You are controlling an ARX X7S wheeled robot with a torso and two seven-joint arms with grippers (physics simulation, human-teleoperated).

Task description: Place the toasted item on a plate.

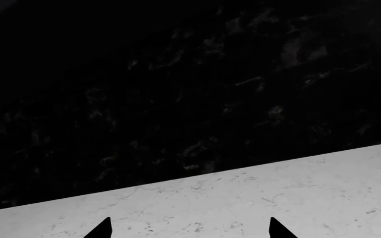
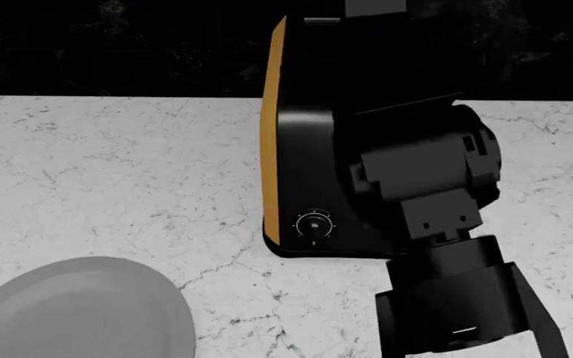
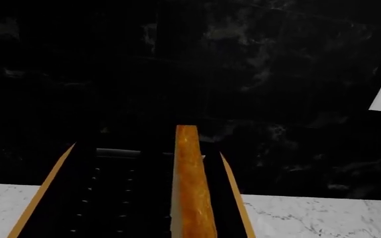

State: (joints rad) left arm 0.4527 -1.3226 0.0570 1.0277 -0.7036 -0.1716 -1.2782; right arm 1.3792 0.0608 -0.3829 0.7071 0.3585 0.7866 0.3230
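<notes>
Progress: I judge the task at its early stage. The square slice of tan bread with a golden-orange crust edge (image 3: pixel 189 188) stands on edge in a slot of the black toaster with orange side panels (image 2: pixel 312 149); nothing has been lifted out and nothing lies on the plate.

Remaining: I have yet to grip the slice, draw it up out of the slot, carry it across and lay it down flat.

Toaster: in the head view it fills the upper centre of the frame on the white marbled surface (image 2: pixel 98 171), with a round dial at its lower front. In the right wrist view the slice sits in the slot at lower centre; the neighbouring slot looks empty.

Plate: the plain round light-grey matte plate (image 2: pixel 77 313) lies at the lower left of the head view, bare, well apart from the toaster.

Right arm: its black body overlaps the toaster at centre right of the head view. No fingertip shows in any view, so I cannot tell how its jaws stand.

Left gripper (image 1: pixel 190 229): two dark tips at the bottom edge of the left wrist view, set wide apart, holding nothing, over bare surface.
</notes>
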